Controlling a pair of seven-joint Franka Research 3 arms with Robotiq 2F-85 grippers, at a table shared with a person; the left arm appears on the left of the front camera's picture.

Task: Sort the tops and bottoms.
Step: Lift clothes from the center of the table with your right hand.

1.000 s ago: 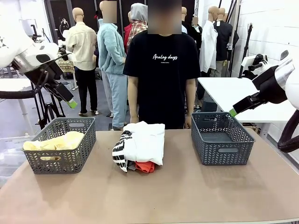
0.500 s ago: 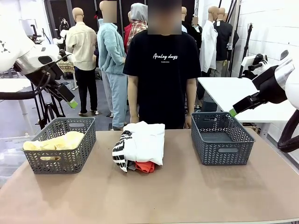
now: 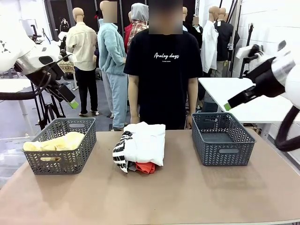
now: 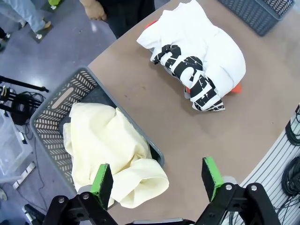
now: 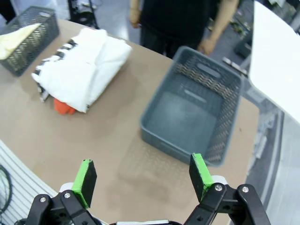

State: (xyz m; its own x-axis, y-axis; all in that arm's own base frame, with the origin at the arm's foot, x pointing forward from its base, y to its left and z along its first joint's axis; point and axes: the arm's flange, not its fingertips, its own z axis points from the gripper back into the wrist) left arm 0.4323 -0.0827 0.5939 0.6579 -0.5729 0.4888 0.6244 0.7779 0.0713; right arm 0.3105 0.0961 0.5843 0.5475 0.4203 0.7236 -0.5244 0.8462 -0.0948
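A folded pile lies mid-table: a white garment on top, with a black print at its left side, an orange-red one peeking out underneath. From above, the white garment and its black print show again, as does the pile. A pale yellow garment fills the left basket. My left gripper hangs open high above that basket. My right gripper hovers open near the right basket, which holds nothing.
A person in a black T-shirt stands at the far edge behind the pile, hands down at the sides. A white table stands beyond the right basket. The tabletop in front of the pile and baskets is bare.
My right gripper has risen slightly and shifted a little left. The left gripper, the pile and the baskets have barely moved.
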